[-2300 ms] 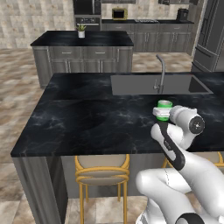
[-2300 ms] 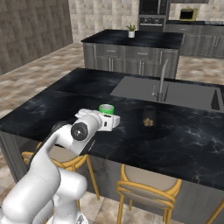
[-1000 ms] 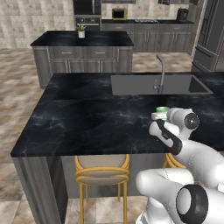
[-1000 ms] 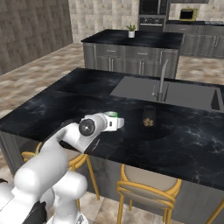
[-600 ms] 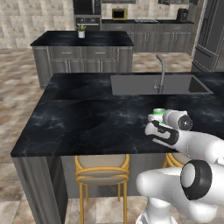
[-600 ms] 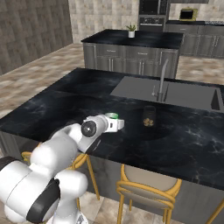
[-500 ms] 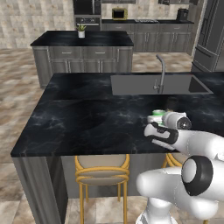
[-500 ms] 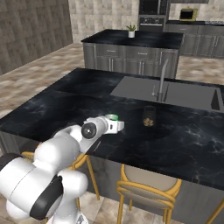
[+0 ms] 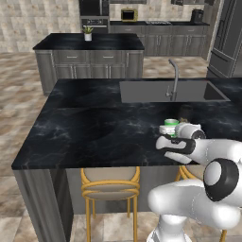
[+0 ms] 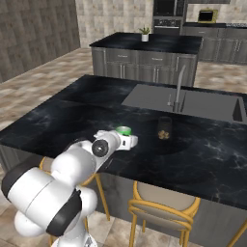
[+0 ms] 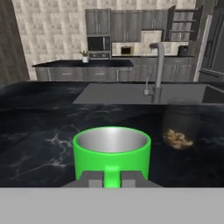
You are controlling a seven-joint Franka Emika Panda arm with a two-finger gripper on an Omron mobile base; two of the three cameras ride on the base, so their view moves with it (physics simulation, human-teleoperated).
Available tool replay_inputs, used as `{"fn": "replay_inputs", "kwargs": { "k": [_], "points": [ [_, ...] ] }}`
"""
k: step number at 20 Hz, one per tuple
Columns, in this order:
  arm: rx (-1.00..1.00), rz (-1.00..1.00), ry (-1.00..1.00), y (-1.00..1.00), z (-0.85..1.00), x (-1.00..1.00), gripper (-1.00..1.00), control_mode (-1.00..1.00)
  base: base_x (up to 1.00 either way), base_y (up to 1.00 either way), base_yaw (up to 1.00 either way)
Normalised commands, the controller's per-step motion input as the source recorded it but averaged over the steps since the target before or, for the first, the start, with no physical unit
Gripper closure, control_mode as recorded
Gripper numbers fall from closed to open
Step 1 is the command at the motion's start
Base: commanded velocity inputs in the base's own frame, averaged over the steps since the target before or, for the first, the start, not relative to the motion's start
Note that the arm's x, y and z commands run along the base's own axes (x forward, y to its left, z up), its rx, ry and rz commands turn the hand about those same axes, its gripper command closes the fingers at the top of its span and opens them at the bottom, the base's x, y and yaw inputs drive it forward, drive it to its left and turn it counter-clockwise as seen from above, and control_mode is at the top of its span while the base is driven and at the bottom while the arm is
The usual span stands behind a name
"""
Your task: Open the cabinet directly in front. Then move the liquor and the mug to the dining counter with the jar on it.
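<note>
My gripper point(image 11: 111, 178) is shut on the handle of the bright green mug point(image 11: 111, 151), one finger on each side. The mug point(image 9: 169, 126) stays upright, low over the near part of the dining counter point(image 9: 94, 127); whether it touches the black top I cannot tell. The dark jar point(image 11: 179, 127) with brownish contents stands on the counter just beyond and to the right of the mug point(image 10: 123, 130), between it and the sink. Far back, a wall cabinet point(image 11: 181, 26) stands with its door swung open. The liquor is out of view.
An inset grey sink point(image 9: 165, 92) with a tall faucet point(image 9: 175, 78) lies behind the jar point(image 10: 164, 128). Yellow-framed stools point(image 9: 109, 182) stand under the near edge. A smaller island with a potted plant point(image 9: 88, 33) sits further back.
The hand has sunk toward the counter top and drawn slightly nearer the front edge, carrying the mug. The jar has not moved.
</note>
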Motion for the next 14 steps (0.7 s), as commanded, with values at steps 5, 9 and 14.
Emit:
{"fn": "replay_inputs", "kwargs": {
  "k": [5, 9, 14],
  "points": [
    [0.06, 0.0, -0.06, 0.0, -0.18, 0.0, 1.0, -1.0, 0.0, 0.0, 0.0],
    [0.01, 0.0, -0.14, 0.0, -0.26, 0.0, 1.0, -1.0, 0.0, 0.0, 0.0],
    [0.0, 0.0, -0.18, 0.0, -0.4, 0.0, 1.0, -1.0, 0.0, 0.0, 0.0]
  ]
}}
